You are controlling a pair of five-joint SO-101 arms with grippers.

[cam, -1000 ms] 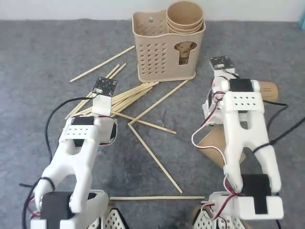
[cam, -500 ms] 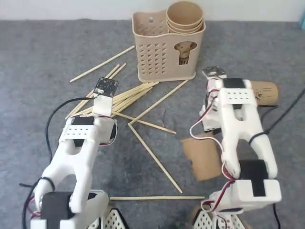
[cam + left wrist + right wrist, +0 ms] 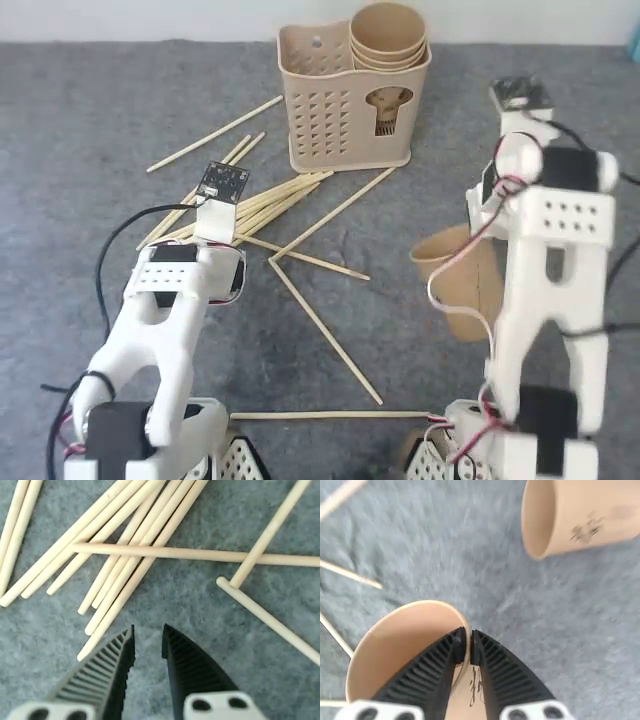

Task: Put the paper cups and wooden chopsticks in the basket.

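Pinching the tan paper cup (image 3: 450, 270) by its rim, centre-right, the right gripper (image 3: 465, 639) readies it for the beige perforated basket (image 3: 325, 120); the left gripper (image 3: 148, 628) sits slightly spread.

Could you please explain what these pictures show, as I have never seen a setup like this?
These are two white robot arms at a table covered in grey carpet. The wide picture comes from a fixed camera looking down. The two close-ups come from cameras on each arm's wrist, looking along its black jaws. Wooden chopsticks lie scattered on the carpet, and a tan basket holds stacked cups. The left arm has its jaws slightly open above the chopsticks, holding nothing. The right arm has its jaws shut on the rim of a paper cup; another cup lies on its side.
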